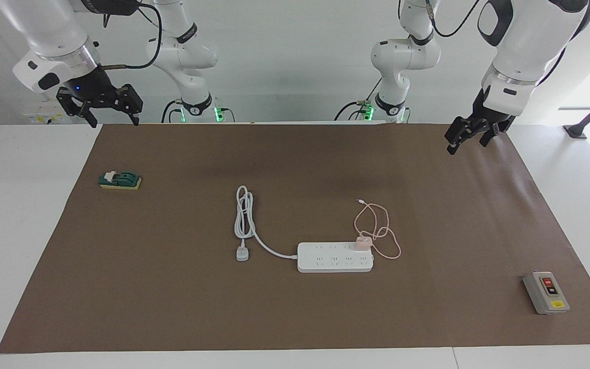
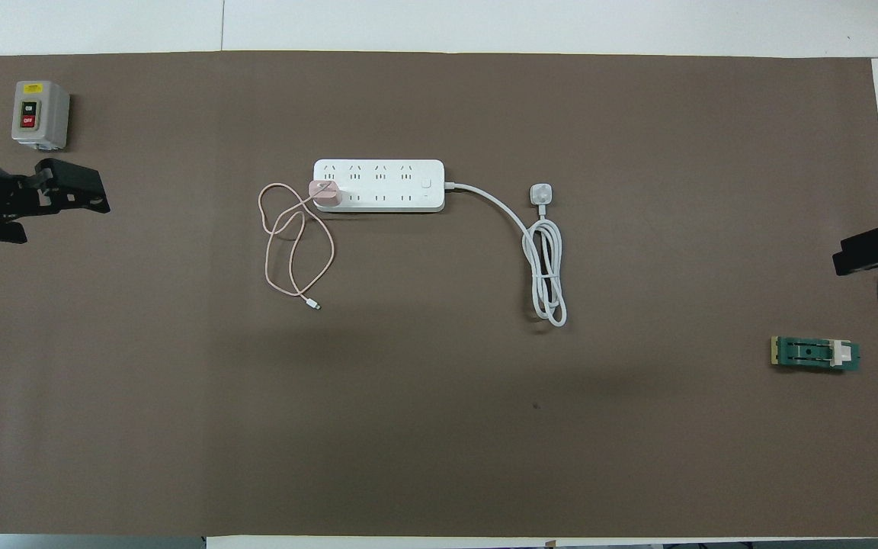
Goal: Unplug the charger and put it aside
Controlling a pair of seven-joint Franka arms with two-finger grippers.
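The small pale pink cube-shaped charger sits plugged into the long white plastic power strip, at the strip's end toward the left arm, at centre frame in the facing view. Its thin pink cable lies looped on the brown paper-covered bench, nearer to the robots than the strip.

Step in hand, as judged: the approach; unplugging is not yet begun. The left gripper, at upper right of the facing view, hangs over the bench edge with fingers parted and empty, well apart from the charger. The right gripper, at upper left, is spread open and empty; that arm waits.

Next move, as judged: carry the left gripper over the charger, descend, close on the cube and pull straight up; the strip may lift unless restrained.

The facing view shows both grippers' height above the bench; the overhead view shows only their tips at frame edges, but lays out the cable loops and socket rows plainly.
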